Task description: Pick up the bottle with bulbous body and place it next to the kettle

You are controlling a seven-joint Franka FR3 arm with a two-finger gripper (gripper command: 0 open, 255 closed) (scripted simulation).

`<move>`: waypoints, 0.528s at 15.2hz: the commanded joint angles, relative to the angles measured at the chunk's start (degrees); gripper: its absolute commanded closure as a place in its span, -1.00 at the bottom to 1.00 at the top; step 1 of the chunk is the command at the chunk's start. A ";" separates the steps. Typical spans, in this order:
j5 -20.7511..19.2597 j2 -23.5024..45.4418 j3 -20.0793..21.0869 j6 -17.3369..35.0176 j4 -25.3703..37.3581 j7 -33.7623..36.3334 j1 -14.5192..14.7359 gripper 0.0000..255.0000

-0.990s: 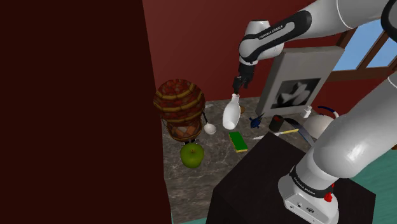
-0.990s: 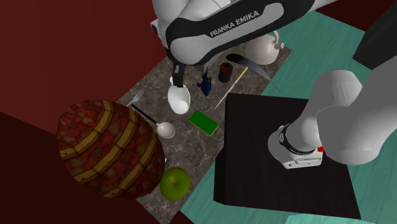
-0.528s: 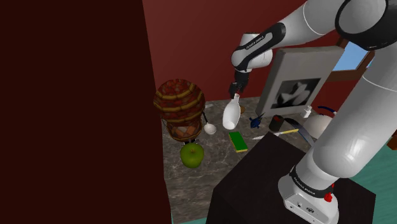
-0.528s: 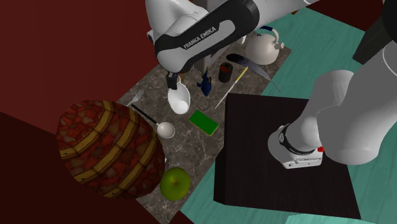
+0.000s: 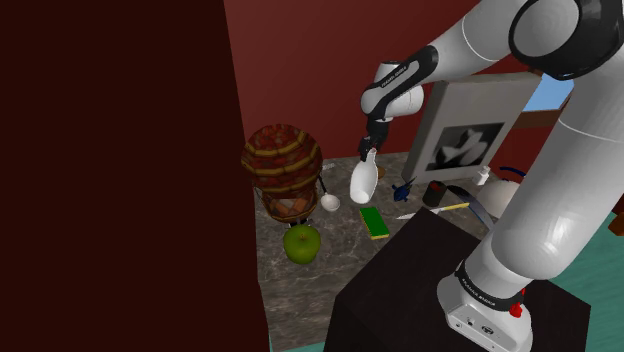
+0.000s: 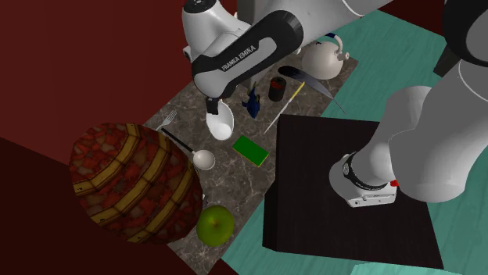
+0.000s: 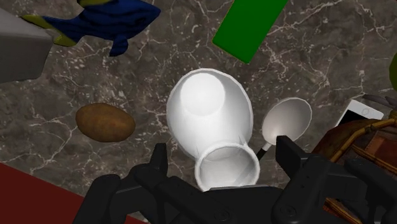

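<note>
The white bottle (image 5: 364, 178) with a bulbous body and narrow neck stands upright on the marble tabletop (image 5: 330, 270). Seen from the second exterior view, the bottle (image 6: 220, 123) sits just under the black gripper (image 6: 213, 105). My gripper (image 5: 372, 143) hangs right over the neck. In the wrist view the bottle (image 7: 210, 114) lies between the open gripper (image 7: 224, 158), whose fingers (image 7: 158, 159) stand apart on either side of the mouth without touching it. The white kettle (image 5: 505, 192) stands at the tabletop's far right end in the shoulder view; the same kettle (image 6: 324, 61) appears beyond the arm.
Around the bottle lie a potato (image 7: 105, 123), a blue fish toy (image 7: 105, 22), a green block (image 5: 375, 222) and a white ladle (image 6: 204, 158). A brown woven basket (image 5: 282, 160), a green apple (image 5: 302, 243), a black can (image 5: 435, 193) and a framed picture (image 5: 465, 135) share the table.
The gripper has come down over the bottle's neck and shifted slightly toward the shoulder view's left. Its fingers stayed apart; the bottle has not moved.
</note>
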 commanded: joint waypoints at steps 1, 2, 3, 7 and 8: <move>0.05 0.10 0.01 0.10 0.01 -0.03 -0.01 -1.00; 0.05 0.10 0.01 0.10 0.01 -0.03 -0.01 -1.00; 0.05 0.10 0.01 0.10 0.01 -0.03 -0.01 -1.00; 0.05 0.09 0.01 0.08 0.01 -0.03 0.00 1.00; 0.04 0.08 0.01 0.09 0.00 -0.02 0.00 1.00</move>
